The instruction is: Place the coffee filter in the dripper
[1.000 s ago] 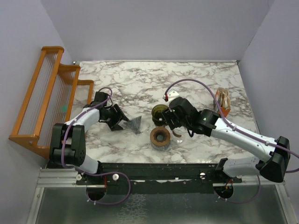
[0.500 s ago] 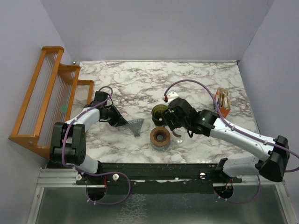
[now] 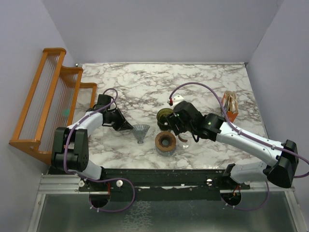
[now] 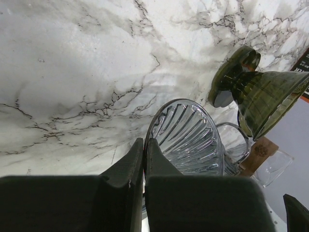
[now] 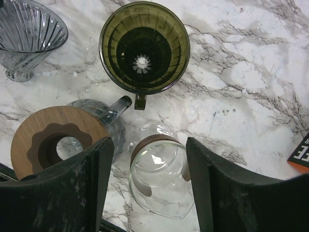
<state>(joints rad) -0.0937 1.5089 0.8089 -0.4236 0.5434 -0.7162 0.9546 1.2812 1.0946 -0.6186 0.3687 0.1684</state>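
dripper (image 5: 144, 46): dark olive-green translucent cone-shaped cup, upright on the white marble-patterned worktop (image 5: 251, 72), mouth up, small handle pointing toward the right tool.
coffee filter (image 4: 186, 137): pale, see-through ribbed cone with a round rim. It is tilted, left of the dripper and apart from it, with the narrow end low by the worktop; contact unclear.
left tool (image 4: 145, 152): clamped narrow on the coffee filter's rim.
right tool (image 5: 148, 145): spread wide, gripping nothing, above a clear glass cup with a brown ring (image 5: 157, 176).
near edge: flat brown wooden disc with a centre hole (image 5: 34, 130) atop a grey glass mug (image 5: 113, 113), just left of the glass cup.
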